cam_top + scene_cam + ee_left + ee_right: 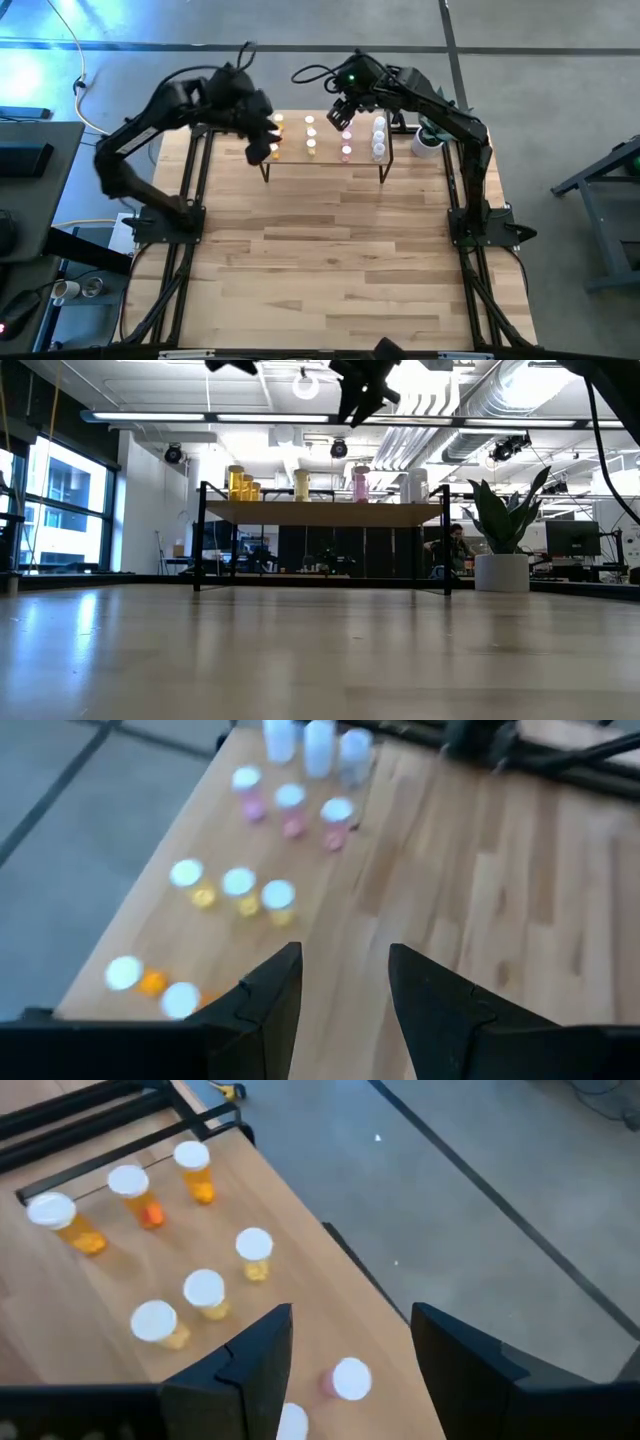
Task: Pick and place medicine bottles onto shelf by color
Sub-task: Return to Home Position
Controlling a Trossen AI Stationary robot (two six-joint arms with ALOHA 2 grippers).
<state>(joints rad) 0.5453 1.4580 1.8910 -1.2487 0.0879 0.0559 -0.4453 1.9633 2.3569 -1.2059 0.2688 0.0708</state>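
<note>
This is an open-plan industrial lab or office, shown by exposed ceiling ducts (500,405), strip lights (300,419), tall windows (65,510), a desk monitor (572,538), a seated person (452,548) and a grey concrete floor (560,60).

The light-wood plank surface (330,240) stands on a grey concrete floor (560,80). By its far right corner sits a white pot (501,572) holding a green, long-leaved plant (507,510). A dark desk (30,150) lies off the left side. In the low view, a person (455,546) sits across the room, showing just beside the pot. A monitor (572,538) shows farther right, tall windows (60,510) fill the left wall, and pale ducts (470,405) run along the ceiling.
</note>
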